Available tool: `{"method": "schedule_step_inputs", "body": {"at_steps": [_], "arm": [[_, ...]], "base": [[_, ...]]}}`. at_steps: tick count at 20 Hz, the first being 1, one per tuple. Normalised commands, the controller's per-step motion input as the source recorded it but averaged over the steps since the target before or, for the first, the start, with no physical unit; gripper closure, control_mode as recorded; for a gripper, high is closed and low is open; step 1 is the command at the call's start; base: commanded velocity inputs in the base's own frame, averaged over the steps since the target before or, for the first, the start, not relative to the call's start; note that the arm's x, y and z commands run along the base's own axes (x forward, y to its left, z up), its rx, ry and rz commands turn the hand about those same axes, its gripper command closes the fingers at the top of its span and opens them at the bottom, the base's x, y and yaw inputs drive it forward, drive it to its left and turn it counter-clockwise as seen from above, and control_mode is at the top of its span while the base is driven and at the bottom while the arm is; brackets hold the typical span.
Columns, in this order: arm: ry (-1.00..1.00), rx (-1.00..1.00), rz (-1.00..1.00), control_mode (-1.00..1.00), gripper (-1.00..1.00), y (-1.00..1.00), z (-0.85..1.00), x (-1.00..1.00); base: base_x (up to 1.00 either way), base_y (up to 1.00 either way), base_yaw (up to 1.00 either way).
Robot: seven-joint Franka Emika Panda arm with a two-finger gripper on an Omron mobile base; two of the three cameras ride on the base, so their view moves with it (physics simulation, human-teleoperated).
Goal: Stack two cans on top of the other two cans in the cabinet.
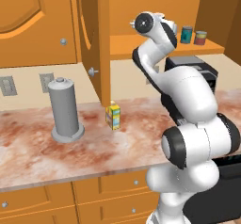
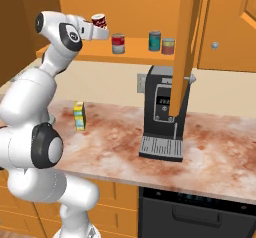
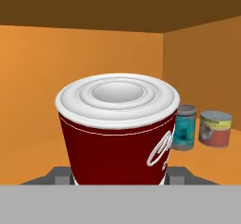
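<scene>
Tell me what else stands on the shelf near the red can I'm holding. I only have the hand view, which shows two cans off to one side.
Observer: A third can, a red-and-white can, stands on the shelf, nearest to the red can.
Operator: Say whether my can touches the shelf.
Observer: No. The gripper holds it raised above shelf level.
Operator: Report what's lower down.
Observer: A yellow carton stands on the counter.

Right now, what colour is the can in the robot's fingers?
The can is dark red with a white lid and white lettering; the hand view shows it best.
</scene>
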Motion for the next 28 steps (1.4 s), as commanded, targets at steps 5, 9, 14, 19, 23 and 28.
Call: {"method": "schedule_step_inputs", "body": {"at_steps": [5,9,14,19,23,28], "arm": [[0.04,-0.05,-0.07,-1.00,1.00,-0.10,0.12,0.00],[0.07,-0.03,-0.04,-1.00,1.00,-0.21,0.02,0.03],[0.02,0.00,0.00,-1.00,1.00,-0.20,0.00,0.06],[-0.02,0.00,0.00,-1.00,1.00,-0.19,0.00,0.00],[0.02,0.00,0.00,-1.00,1.00,-0.15,-0.05,0.04],[0.03,0.00,0.00,-1.00,1.00,-0.01,-0.07,0.17]], "base": [[0.00,0.00,0.00],[0.00,0.00,0.00],[0.00,0.00,0.00],[0.00,0.00,0.00],[0.00,0.00,0.00],[0.00,0.00,0.00]]}}
